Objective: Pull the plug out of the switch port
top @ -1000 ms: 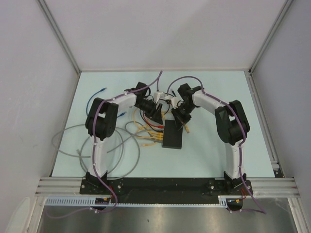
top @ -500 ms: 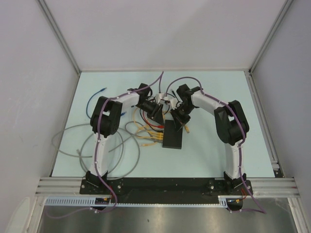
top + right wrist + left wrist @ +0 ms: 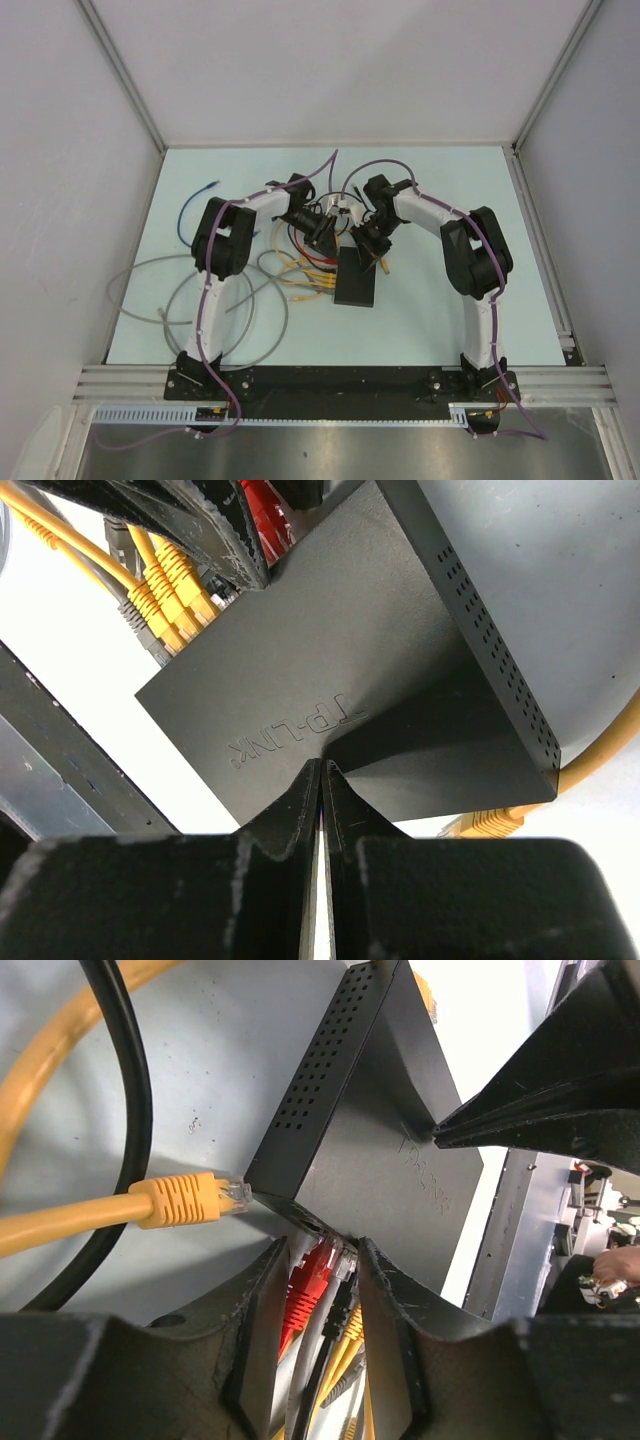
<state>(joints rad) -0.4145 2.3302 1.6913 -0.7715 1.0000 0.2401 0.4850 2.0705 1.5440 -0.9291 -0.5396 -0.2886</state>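
Pale tabletop (image 3: 450, 300), white walls round it. Mid-table lies the switch (image 3: 356, 280), flat, w/ several cables (image 3: 165, 590) in its ports. On its lid the right gripper (image 3: 320, 765) has fingers pressed together, tips bearing down by the logo (image 3: 295, 730), a good brace. Beyond, the left gripper (image 3: 318, 1260) straddles the red plug (image 3: 310, 1280), jaws half spread; can't tell if they pinch it yet. To do it well: close squarely on plug body, squeeze latch, pull straight along port axis, right arm holding box down.
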